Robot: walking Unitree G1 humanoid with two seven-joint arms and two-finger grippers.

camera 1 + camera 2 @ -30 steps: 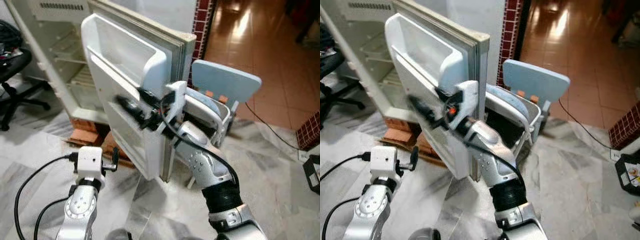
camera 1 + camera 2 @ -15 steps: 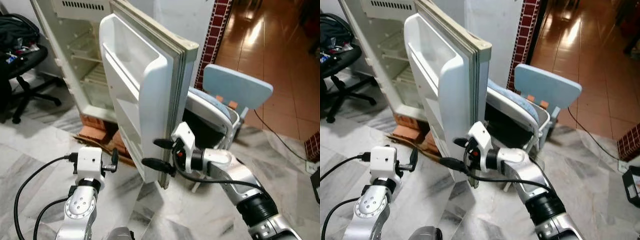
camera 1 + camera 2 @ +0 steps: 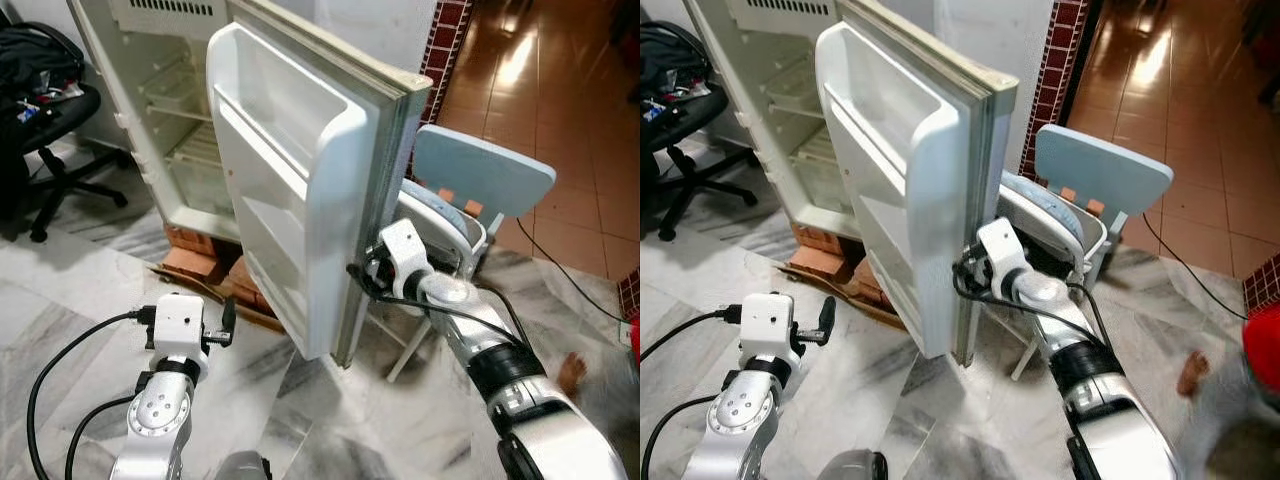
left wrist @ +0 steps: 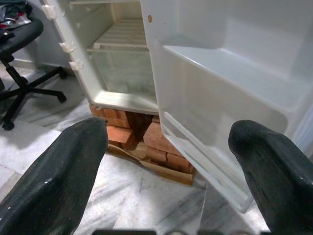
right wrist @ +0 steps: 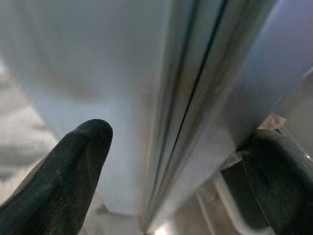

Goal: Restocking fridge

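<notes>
Two tools are open. The right tool (image 5: pixel 161 161) sits around the edge of the fridge door (image 3: pixel 290 170), which stands open. The left tool (image 4: pixel 161 176) waits low. Next, I think: swing the door wider.

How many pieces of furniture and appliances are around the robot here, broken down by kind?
Fridges: 1, the white fridge with its door swung open.
Office chairs: 1, the black office chair left of the fridge.
Blue chairs: 1, the light blue chair behind the door.
Total: 3.
</notes>
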